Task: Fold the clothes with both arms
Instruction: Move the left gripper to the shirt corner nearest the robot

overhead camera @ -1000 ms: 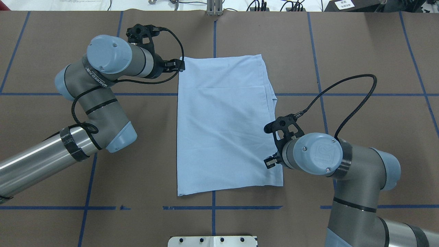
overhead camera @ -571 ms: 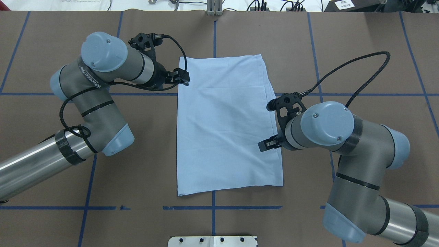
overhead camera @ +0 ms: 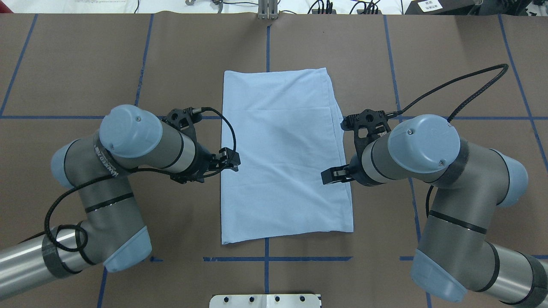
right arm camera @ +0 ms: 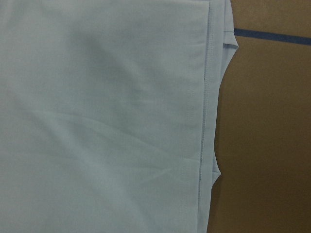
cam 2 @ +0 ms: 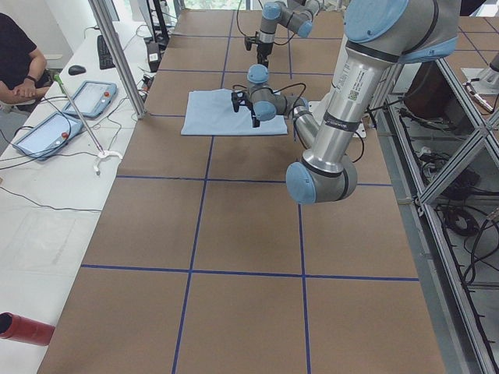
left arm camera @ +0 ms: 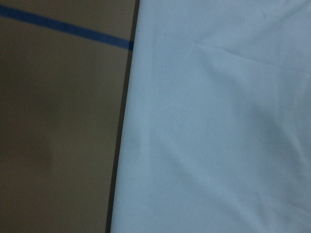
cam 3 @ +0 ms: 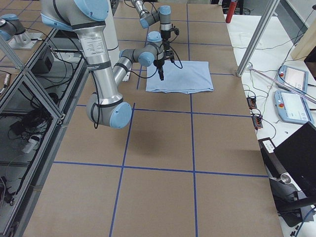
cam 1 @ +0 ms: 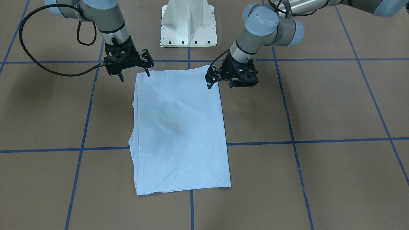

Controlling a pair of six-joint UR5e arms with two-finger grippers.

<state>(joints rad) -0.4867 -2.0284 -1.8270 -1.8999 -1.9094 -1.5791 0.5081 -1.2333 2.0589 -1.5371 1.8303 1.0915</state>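
The brown table (overhead camera: 171,64), crossed by blue tape lines (overhead camera: 64,116), is carrying the folded light-blue shirt (overhead camera: 282,154), which is lying flat at its middle. I am holding my left gripper (overhead camera: 230,159) above the shirt's left edge and my right gripper (overhead camera: 332,176) above its right edge. Both are hanging with fingers spread, gripping nothing.

The T-shirt (left arm camera: 218,121) lies on the table (left arm camera: 58,145), covering blue tape (left arm camera: 58,25).
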